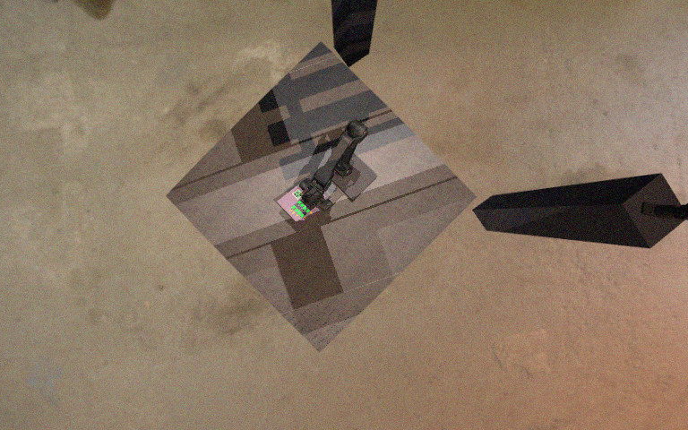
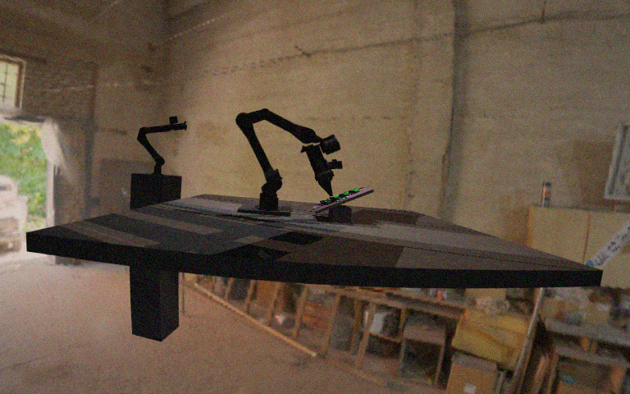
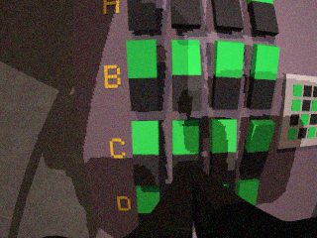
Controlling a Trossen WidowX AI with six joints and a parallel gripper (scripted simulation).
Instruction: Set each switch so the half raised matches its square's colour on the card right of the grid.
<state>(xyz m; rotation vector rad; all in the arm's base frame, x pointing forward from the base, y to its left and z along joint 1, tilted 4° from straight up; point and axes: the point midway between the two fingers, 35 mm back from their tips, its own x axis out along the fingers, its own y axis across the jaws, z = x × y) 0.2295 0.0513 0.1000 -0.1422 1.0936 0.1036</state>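
The pink-purple switch panel (image 1: 285, 202) (image 3: 101, 136) is tilted, its far edge higher, as the side view shows. My gripper (image 2: 330, 194) (image 3: 188, 175) is shut and empty, its tip close over the near part of the grid around the second switch of rows C and D; contact cannot be told. The fingers hide much of row D. The B1 switch (image 3: 142, 59) and the C1 switch (image 3: 146, 138) show green far halves and dark near halves. Row A is cut off at the top. The card (image 1: 297, 193) (image 3: 286, 106) stands right of the grid, partly outside the wrist view. Which halves are raised is hard to tell.
The panel rests on a dark support block (image 2: 340, 214) on the patterned table (image 1: 411, 228) (image 2: 455, 254). Another arm (image 2: 150, 141) stands on a black pedestal (image 2: 155, 190) away from the table. My arm's shadow falls over the near rows.
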